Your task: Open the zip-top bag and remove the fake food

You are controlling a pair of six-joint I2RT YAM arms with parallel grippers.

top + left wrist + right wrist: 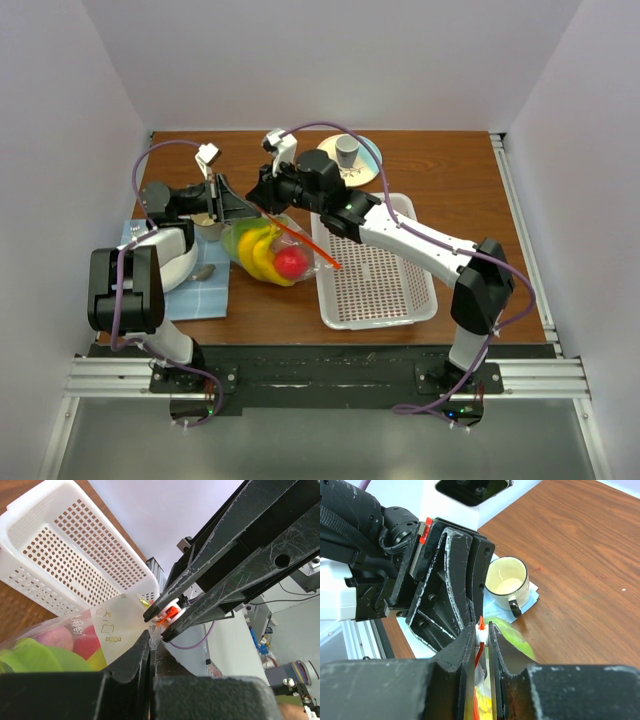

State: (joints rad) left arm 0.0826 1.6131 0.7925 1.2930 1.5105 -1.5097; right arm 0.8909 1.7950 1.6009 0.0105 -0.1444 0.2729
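Note:
The clear zip-top bag (268,250) lies between the arms. Inside it is fake food: a yellow banana bunch (258,250), a red round fruit (291,262) and a green piece (235,240). Its orange zip strip (312,245) runs toward the basket. My left gripper (150,641) is shut on the bag's clear corner just below the zip. My right gripper (481,632) is shut on the white slider (481,636) of the zip strip (479,656), fingertip to fingertip with the left gripper (243,213). In the left wrist view the right fingers (200,611) pinch the slider (170,612).
A white perforated basket (375,270) stands right of the bag, also in the left wrist view (65,555). A grey cup (347,152) sits on a plate (370,160) at the back. A cream mug (507,580) stands on a blue cloth (200,292), with a spoon (203,272) beside it.

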